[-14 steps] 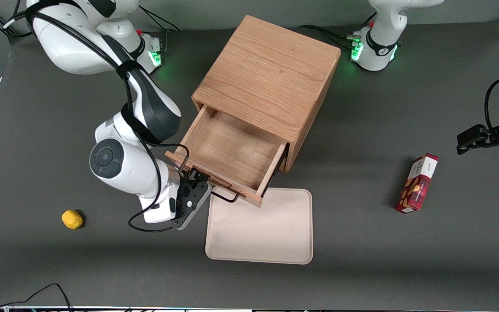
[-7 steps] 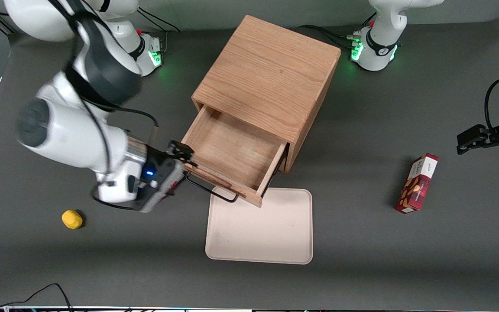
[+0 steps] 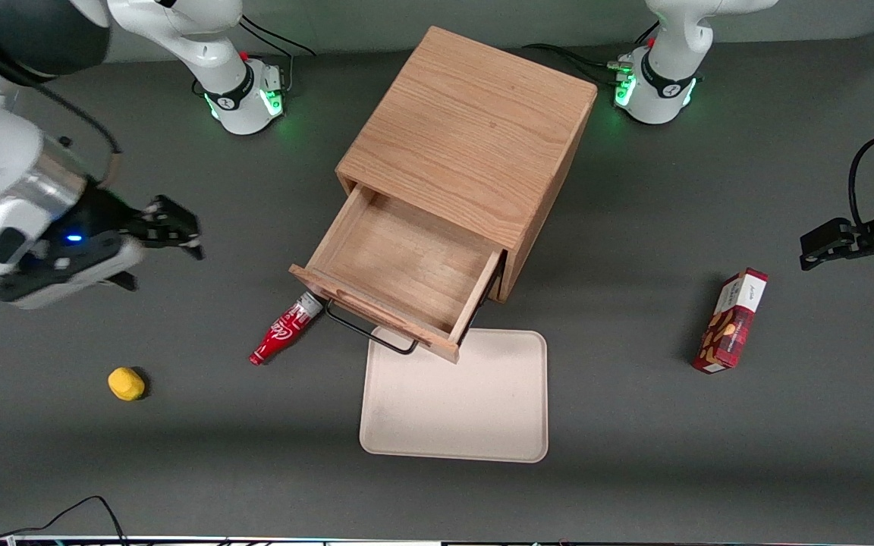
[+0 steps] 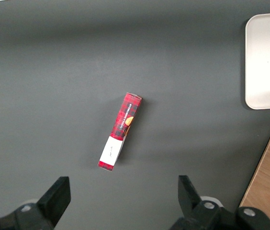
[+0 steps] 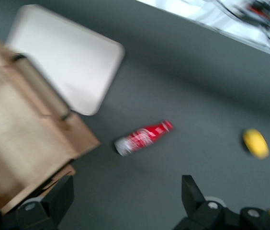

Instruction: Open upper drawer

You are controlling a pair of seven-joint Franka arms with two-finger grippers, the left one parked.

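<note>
The upper drawer (image 3: 407,265) of the light-oak cube cabinet (image 3: 467,136) stands pulled well out, its inside empty, its thin black wire handle (image 3: 369,332) on the front. It also shows in the right wrist view (image 5: 25,143). My gripper (image 3: 171,227) is open and empty, raised over the table toward the working arm's end, well apart from the drawer; in the right wrist view (image 5: 125,201) its fingers stand wide with the red bottle on the table between them. The lower drawer is hidden under the open one.
A red bottle (image 3: 285,330) lies on the table beside the drawer's front corner, also in the right wrist view (image 5: 142,137). A beige tray (image 3: 456,398) lies in front of the drawer. A yellow object (image 3: 126,383) and a red snack box (image 3: 733,318) lie farther off.
My gripper has let go of the handle and swung up and away from the drawer toward the working arm's end. The red bottle, hidden under the arm before, now shows. The drawer stays open.
</note>
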